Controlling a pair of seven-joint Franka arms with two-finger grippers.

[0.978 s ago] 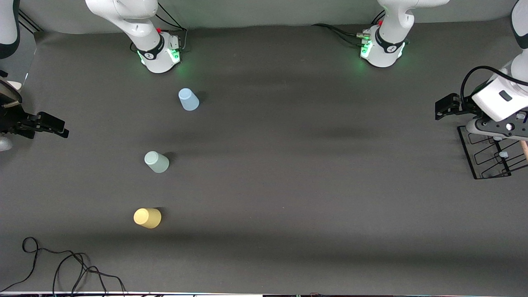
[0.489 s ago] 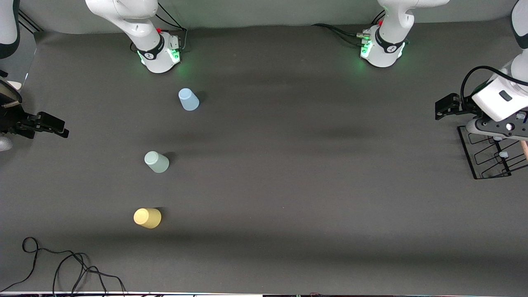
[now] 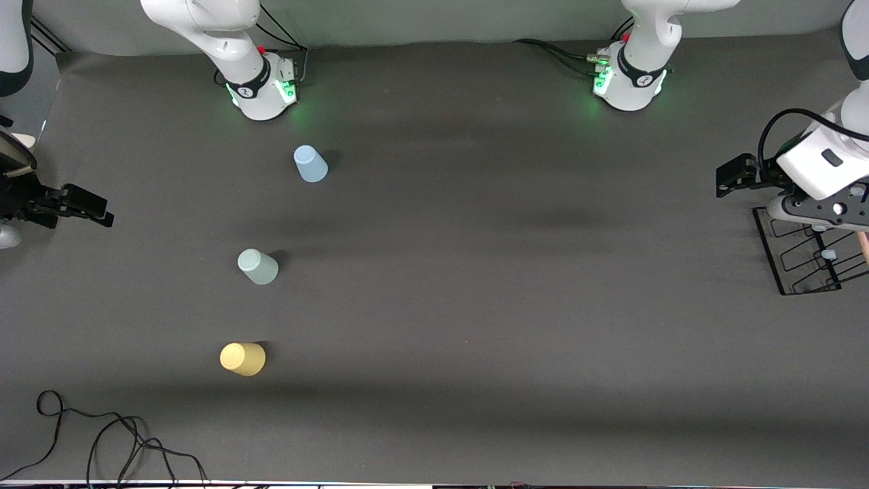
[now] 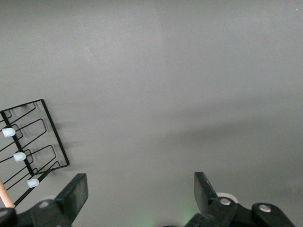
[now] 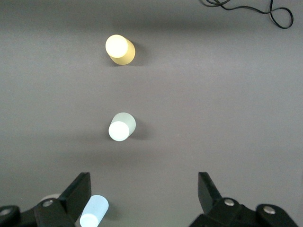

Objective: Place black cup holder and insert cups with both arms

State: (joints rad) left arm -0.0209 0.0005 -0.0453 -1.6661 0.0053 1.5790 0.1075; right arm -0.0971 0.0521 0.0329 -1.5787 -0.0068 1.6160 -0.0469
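The black cup holder (image 3: 804, 261) (image 4: 33, 151) sits at the left arm's end of the table, its wooden handle (image 3: 863, 246) cut off by the view's edge. My left gripper (image 3: 821, 212) (image 4: 140, 189) hangs open above the holder's edge, with only bare table between its fingers. Toward the right arm's end stand three cups, closed ends up: light blue (image 3: 311, 164) (image 5: 93, 211), pale green (image 3: 258, 266) (image 5: 121, 126) and yellow (image 3: 242, 358) (image 5: 120, 49), the yellow nearest the front camera. My right gripper (image 5: 144, 189) waits open and empty high at the right arm's end.
A loose black cable (image 3: 102, 435) (image 5: 251, 7) lies coiled at the table's front edge near the right arm's end. The two green-lit bases (image 3: 261, 92) (image 3: 628, 81) stand along the back. Dark grey cloth (image 3: 509, 285) covers the table.
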